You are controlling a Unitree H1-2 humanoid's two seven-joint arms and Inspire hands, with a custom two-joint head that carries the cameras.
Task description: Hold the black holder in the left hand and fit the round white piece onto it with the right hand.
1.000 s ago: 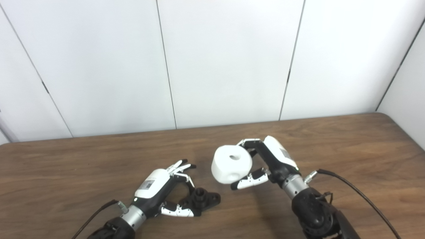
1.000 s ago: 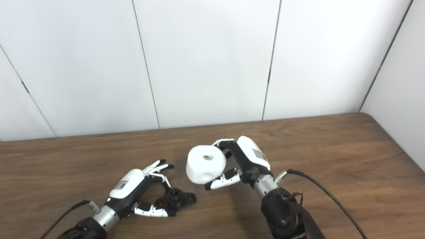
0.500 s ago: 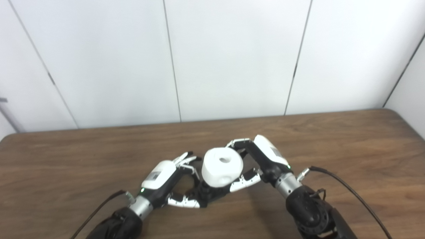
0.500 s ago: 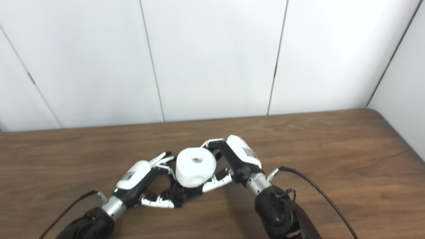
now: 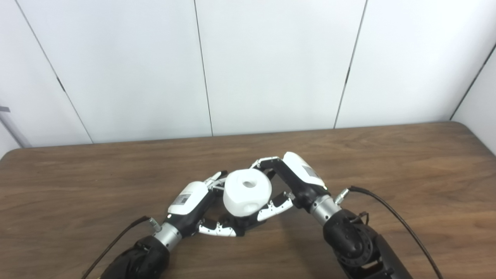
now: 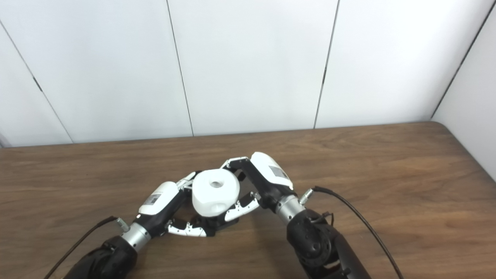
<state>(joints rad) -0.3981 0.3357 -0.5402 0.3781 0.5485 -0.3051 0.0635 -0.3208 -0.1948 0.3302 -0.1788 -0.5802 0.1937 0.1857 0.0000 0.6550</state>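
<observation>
Wood table (image 5: 387, 155), white wall behind. Right hand (image 5: 294, 182) fingers wrap the round white piece (image 5: 248, 191) at lower centre of frame, directly over the black holder (image 5: 239, 225), mostly hidden, pinched by left hand (image 5: 193, 203) just beside.

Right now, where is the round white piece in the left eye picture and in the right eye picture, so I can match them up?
Left eye view: the round white piece sits just left of centre, low in the picture, held in the right hand.
Right eye view: the same piece lies further left, at about the same height.
Shared landmark: the small round hole in its top face, turned up in both views.
</observation>
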